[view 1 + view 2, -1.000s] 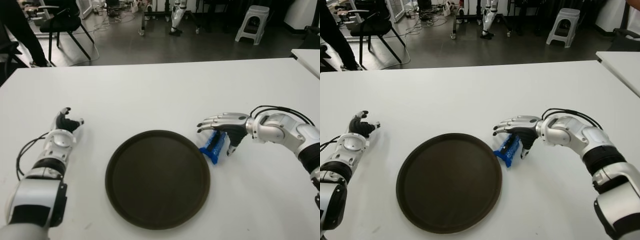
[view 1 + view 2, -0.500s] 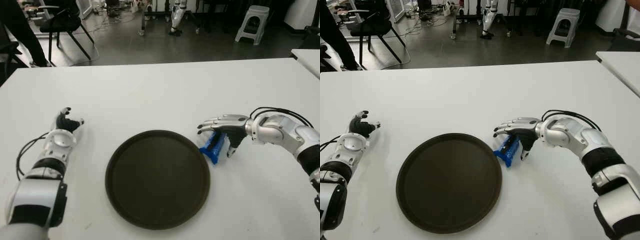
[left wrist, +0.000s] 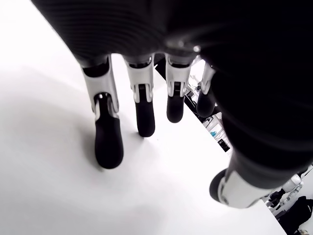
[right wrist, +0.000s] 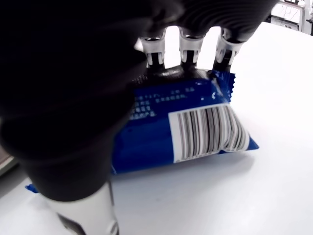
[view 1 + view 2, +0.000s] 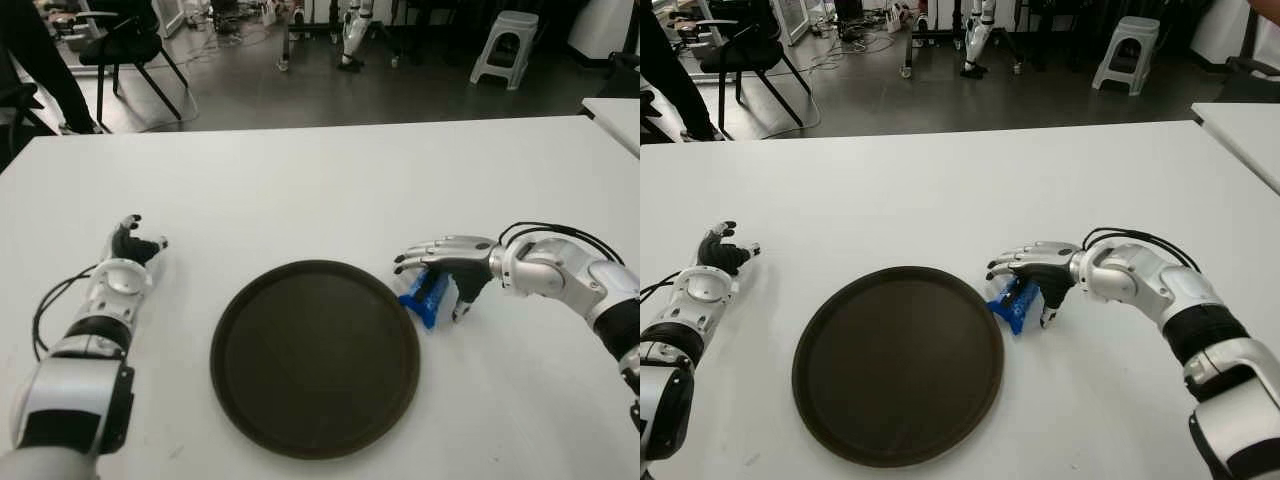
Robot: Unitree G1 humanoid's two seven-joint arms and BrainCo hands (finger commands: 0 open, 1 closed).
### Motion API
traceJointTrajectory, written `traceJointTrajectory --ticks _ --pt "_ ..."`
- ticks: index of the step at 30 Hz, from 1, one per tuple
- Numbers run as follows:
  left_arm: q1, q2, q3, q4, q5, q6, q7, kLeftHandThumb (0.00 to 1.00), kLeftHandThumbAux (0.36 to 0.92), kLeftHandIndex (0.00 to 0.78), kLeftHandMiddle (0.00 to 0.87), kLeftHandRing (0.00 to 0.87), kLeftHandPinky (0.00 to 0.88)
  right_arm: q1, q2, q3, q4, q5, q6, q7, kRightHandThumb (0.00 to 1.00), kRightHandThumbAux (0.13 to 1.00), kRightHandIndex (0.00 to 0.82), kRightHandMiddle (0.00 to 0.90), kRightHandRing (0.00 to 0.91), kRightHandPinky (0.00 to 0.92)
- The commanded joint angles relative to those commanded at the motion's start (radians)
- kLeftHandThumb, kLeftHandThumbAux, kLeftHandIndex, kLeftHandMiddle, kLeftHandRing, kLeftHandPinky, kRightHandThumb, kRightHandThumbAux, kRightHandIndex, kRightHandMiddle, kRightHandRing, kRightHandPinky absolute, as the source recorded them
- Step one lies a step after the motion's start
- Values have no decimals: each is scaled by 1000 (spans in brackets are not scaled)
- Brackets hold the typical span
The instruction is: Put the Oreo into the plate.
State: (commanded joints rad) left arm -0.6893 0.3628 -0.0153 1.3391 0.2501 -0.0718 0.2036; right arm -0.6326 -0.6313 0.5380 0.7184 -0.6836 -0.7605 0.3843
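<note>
Right hand (image 5: 452,268) is hovering over the Oreo (image 5: 425,294) pack, fingers (image 4: 188,46) spread, gripping nothing (thumb on its near right side). Pack is lying on the counter (image 5: 330,180), just right of the plate (image 5: 315,355). Left hand (image 5: 130,250) is idling well left.

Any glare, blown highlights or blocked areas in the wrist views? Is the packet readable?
Right wrist view: the robot's own right hand blacks out much of the frame, and the white table is near blown out, but the blue Oreo packet with its barcode shows sharply. Left wrist view: the left hand is a dark mass over washed-out table with soft finger shadows.
</note>
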Motion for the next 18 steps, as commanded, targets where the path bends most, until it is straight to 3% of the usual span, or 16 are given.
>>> traceJointTrajectory --ticks 8,18 --pt "-2 2 -1 0 3 0 -4 186 728 37 126 159 140 6 -3 13 6 -39 2 -32 0 903 0 0 0 0" --pt "-1 3 -2 -1 4 -2 -7 207 728 40 114 146 143 -7 2 32 37 -51 -7 -44 0 899 0 0 0 0"
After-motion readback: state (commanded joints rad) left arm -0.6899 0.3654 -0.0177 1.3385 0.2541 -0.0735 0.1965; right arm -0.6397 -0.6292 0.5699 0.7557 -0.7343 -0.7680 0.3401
